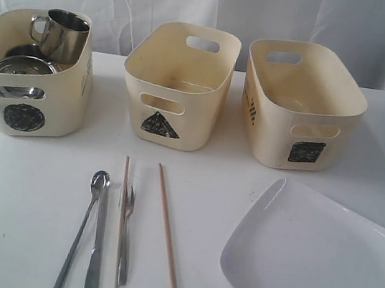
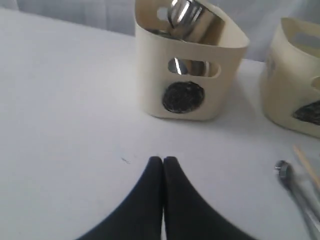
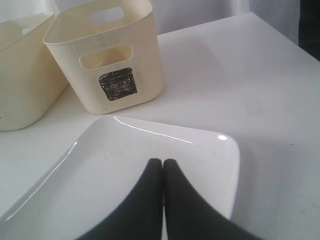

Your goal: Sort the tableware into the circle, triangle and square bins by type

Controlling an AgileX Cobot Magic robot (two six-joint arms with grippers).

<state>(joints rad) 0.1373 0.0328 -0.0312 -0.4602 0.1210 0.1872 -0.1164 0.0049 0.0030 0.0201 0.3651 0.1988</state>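
Left fingers (image 2: 150, 200) are pressed together, holding nothing, over the bare table (image 2: 60, 100). Right fingers (image 3: 150, 200) are pressed together too, poised over the plate (image 1: 312, 263) at 4 o'clock. At 6–7 o'clock the spoon (image 1: 81, 232), knife (image 1: 97, 246), fork (image 1: 125, 235) and two chopsticks (image 1: 167, 231) lie side by side. In the far row, the circle bin (image 1: 53, 105) at 10 o'clock holds a steel mug (image 1: 64, 34) upright atop other steel ware, the triangle bin (image 1: 183, 106) sits at 12 and the square bin (image 1: 275, 127) at 2.

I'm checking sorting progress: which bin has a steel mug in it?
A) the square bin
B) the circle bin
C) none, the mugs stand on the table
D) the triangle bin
B: a steel mug stands up out of the circle bin, while the triangle bin and square bin show no mug.
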